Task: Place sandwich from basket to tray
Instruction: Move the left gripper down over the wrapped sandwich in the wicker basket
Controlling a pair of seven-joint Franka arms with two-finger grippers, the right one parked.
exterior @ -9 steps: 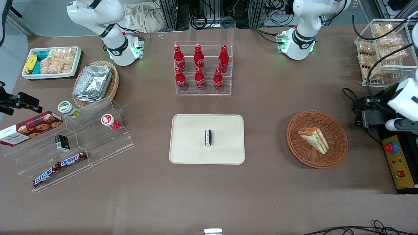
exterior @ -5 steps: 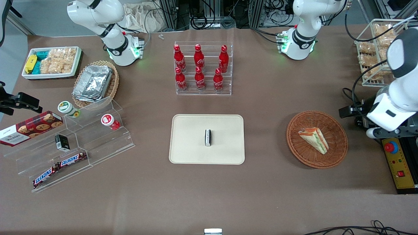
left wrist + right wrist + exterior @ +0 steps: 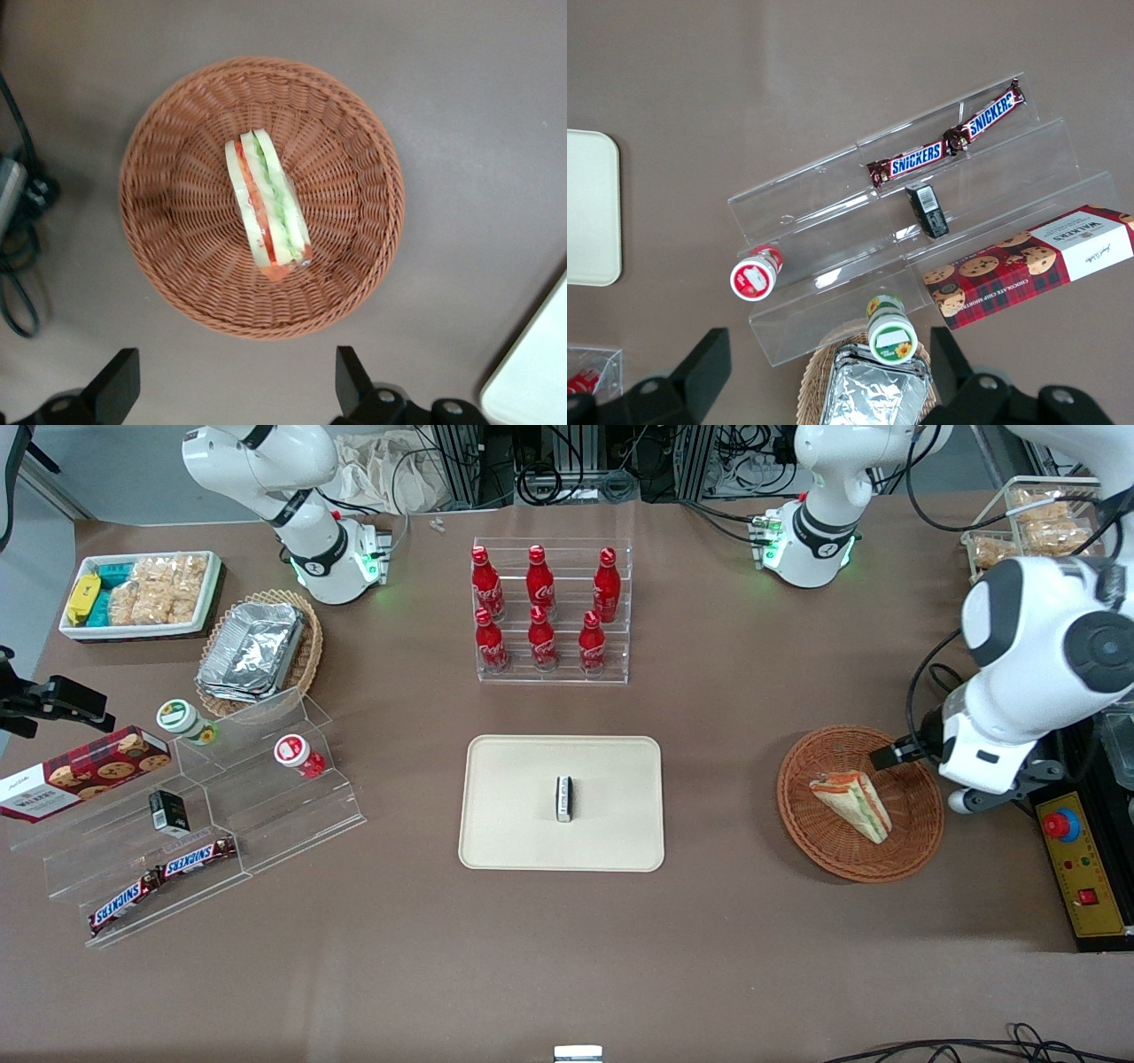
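The sandwich (image 3: 852,803), a pale wedge with red and green filling, lies in the round reddish-brown wicker basket (image 3: 912,841). In the left wrist view the sandwich (image 3: 266,209) rests in the middle of the basket (image 3: 168,266). My gripper (image 3: 895,756) hovers above the basket's rim on the side toward the working arm's end of the table, apart from the sandwich. Its fingers (image 3: 353,382) stand wide open with nothing between them, the gripper (image 3: 235,390) sitting over the rim. The cream tray (image 3: 514,824) lies mid-table, and its corner (image 3: 536,372) shows in the left wrist view.
A small black-and-white block (image 3: 563,798) lies on the tray. A clear rack of red bottles (image 3: 551,611) stands farther from the front camera than the tray. A control box with a red button (image 3: 1076,859) and cables (image 3: 18,257) sit beside the basket.
The left arm has swung in from the table's edge toward the basket. Its gripper has gone from outside the basket to over the rim. The sandwich has not moved.
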